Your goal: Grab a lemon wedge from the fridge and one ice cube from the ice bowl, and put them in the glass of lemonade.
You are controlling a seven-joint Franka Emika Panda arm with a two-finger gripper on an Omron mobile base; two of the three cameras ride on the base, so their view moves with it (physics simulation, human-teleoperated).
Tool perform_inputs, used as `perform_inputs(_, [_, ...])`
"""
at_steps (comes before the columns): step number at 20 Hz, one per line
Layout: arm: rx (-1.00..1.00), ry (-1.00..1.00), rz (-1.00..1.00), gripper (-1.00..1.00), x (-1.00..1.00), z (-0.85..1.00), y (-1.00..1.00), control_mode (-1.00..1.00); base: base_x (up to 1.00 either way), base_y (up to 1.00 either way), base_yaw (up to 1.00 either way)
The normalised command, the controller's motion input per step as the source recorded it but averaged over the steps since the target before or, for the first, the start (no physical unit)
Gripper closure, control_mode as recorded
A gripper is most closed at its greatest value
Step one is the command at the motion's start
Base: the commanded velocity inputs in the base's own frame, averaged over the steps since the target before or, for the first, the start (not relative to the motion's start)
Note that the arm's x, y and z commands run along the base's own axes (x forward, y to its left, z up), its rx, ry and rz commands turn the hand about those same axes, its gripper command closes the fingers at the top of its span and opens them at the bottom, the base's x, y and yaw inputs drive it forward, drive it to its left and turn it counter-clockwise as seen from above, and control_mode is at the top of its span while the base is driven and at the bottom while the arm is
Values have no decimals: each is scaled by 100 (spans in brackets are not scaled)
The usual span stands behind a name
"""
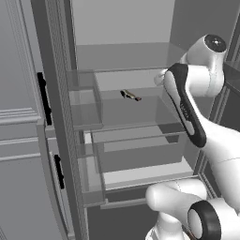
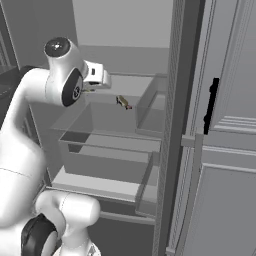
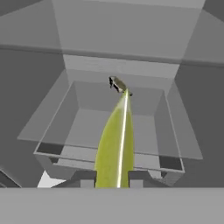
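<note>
While the two base views show the fridge (image 1: pixel 61 117) with its door swung open and the white arm reaching into it, we see the grasp itself through the hand view: the lemon wedge (image 3: pixel 114 148) stands between the two dark fingers (image 3: pixel 138 176), which are closed on it. From that camera the wedge appears as a long yellow-green sliver with a pale bright edge, pointing away toward the back of a clear bin (image 3: pixel 43 148). Beyond its tip lies a small dark item with a tan end (image 3: pixel 117 84), apart from the wedge. We also see that item on the shelf in the left base view (image 1: pixel 130 95). The arm is bent at the elbow, its hand held at upper-shelf level over the bin.
</note>
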Motion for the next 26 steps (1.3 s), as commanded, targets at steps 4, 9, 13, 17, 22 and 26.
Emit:
perform_inputs(4, [0,0,2,100,-25,-1,0,100,-75,4,5])
perform_inputs(9, [0,0,0,100,0,0,0,100,-100,35,1])
perform_inputs(13, [0,0,0,100,0,0,0,100,-100,52,3])
perform_inputs(17, [0,0,0,100,0,0,0,100,-95,85,5])
perform_inputs(22, [0,0,0,100,0,0,0,100,-53,79,17])
perform_inputs(26, [0,0,0,100,0,0,0,100,-1,86,29])
